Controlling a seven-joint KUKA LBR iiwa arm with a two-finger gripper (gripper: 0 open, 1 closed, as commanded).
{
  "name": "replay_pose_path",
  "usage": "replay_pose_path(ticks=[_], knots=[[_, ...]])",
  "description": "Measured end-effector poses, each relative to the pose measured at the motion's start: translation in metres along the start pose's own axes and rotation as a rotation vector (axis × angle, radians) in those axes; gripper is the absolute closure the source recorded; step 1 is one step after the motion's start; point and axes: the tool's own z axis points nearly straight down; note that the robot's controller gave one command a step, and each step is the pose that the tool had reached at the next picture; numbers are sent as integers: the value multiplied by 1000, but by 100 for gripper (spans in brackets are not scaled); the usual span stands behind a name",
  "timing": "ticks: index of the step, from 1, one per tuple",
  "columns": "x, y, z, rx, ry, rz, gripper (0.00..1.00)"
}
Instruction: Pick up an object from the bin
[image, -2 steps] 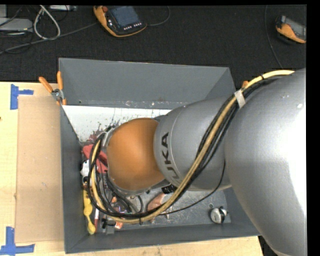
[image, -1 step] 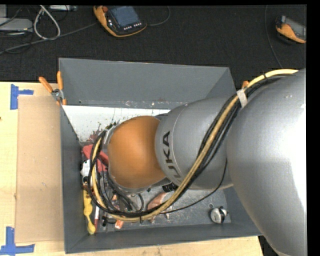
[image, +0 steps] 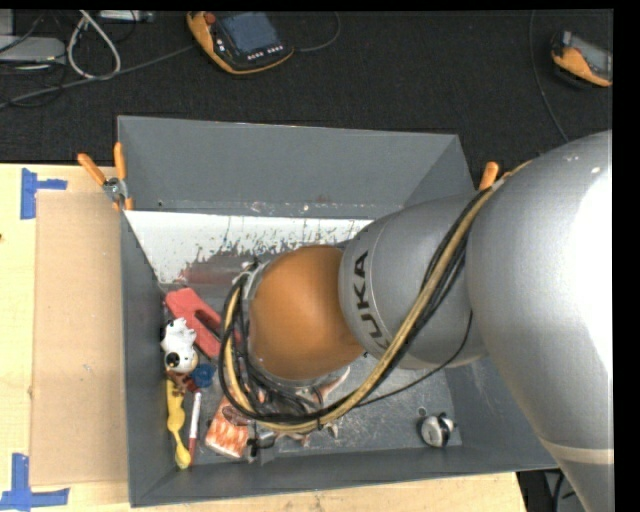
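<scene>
Orange wrist cover (image: 300, 315) hides the gripper, so can't tell if it's holding anything. Nearest loose thing: an orange-white packet (image: 225, 437) in the bin's (image: 290, 170) lower-left corner. Probably light, crinkly, slippery, so I'd pinch across its middle.

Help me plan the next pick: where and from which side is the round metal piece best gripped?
Probably across its round rim, coming straight down. The metal piece lies alone on the bare bin floor at the view's lower right, apart from the heap at the left, so either side looks free.
</scene>
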Motion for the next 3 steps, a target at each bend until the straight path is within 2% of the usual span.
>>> replay_pose_path(ticks=[1,2,3], knots=[[11,-54,44,5,-5,-2,100],[12,-44,39,2,-3,55,100],[23,-62,-14,2,2,5,100]])
